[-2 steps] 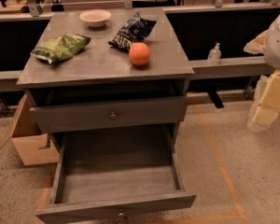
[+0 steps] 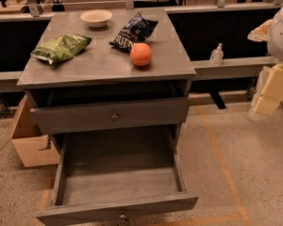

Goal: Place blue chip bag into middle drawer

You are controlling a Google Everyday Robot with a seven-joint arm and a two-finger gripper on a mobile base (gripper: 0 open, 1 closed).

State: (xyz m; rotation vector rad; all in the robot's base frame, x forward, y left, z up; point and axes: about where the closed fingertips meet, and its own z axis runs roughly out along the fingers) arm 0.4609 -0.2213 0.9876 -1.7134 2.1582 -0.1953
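We are viewing the blue chip bag [image 2: 132, 32] on the counter [image 2: 99, 64], the middle drawer [image 2: 118, 182] open. The claw [image 2: 272, 89] is hanging at right, wide open.

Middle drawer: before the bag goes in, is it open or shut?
Open: the middle drawer is pulled out, plank floor showing. The gripper hangs at the far right, away from it.

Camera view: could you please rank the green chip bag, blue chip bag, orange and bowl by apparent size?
1. Crumpled green chip bag, barely ahead.
2. Dark blue foil chip bag.
3. Shallow cream bowl and round orange fruit look alike (bowl farther back).
Gripper: at right edge.
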